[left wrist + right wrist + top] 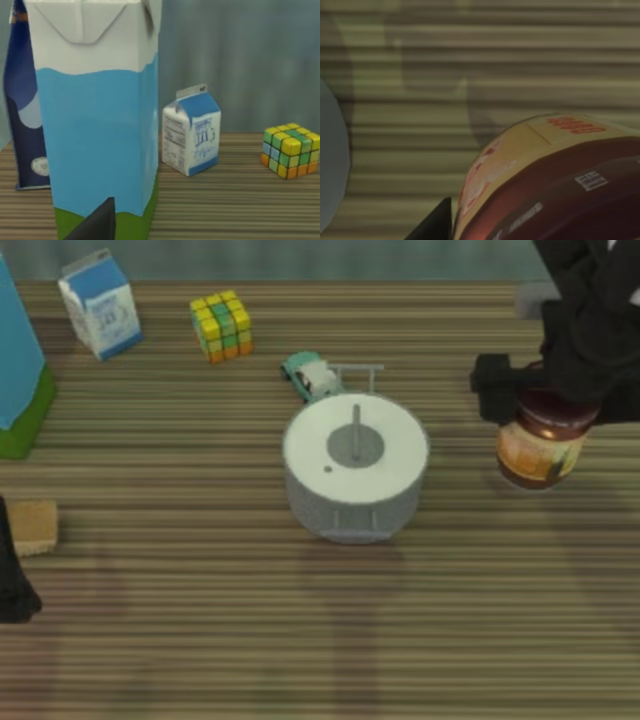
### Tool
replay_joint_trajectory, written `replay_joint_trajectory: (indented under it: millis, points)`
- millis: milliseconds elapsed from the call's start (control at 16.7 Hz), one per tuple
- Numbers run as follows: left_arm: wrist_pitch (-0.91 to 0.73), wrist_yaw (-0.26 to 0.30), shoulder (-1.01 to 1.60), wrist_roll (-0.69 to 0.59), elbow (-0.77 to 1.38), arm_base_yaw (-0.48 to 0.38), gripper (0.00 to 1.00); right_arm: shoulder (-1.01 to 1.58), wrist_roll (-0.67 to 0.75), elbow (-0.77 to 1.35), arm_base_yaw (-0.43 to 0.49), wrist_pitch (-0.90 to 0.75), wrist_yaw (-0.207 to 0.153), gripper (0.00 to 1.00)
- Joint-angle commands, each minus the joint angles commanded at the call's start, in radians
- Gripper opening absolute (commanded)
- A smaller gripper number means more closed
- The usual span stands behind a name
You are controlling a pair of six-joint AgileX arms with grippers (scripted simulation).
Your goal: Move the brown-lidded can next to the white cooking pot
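The brown-lidded can (pixel 540 452) hangs tilted to the right of the white cooking pot (pixel 355 465), with a strip of table between them. My right gripper (pixel 545 408) reaches in from the top right and is shut on the can's upper part, hiding the lid. In the right wrist view the can (pixel 555 175) fills the lower right, a dark finger (pixel 432 225) presses against its pale orange label, and the pot's edge (pixel 330 160) shows at one side. My left gripper (pixel 12 585) stays parked at the table's left edge, open.
Along the back stand a small milk carton (pixel 100 305), a colour cube (pixel 222 325) and a teal toy car (pixel 312 375) close behind the pot. A tall blue carton (pixel 20 360) and a brown block (pixel 32 525) sit at the left.
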Motion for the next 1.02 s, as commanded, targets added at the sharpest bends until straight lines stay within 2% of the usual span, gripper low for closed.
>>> replay_joint_trajectory:
  millis: [420, 720, 1020]
  points:
    - [0.0, 0.0, 0.0, 0.0, 0.0, 0.0, 1.0, 0.066, -0.003, -0.082, 0.0, 0.152, 0.002, 0.0]
    - [0.0, 0.0, 0.0, 0.0, 0.0, 0.0, 1.0, 0.073, -0.003, -0.09, 0.0, 0.168, 0.002, 0.0]
    - [0.0, 0.0, 0.0, 0.0, 0.0, 0.0, 1.0, 0.073, -0.003, -0.09, 0.0, 0.168, 0.002, 0.38]
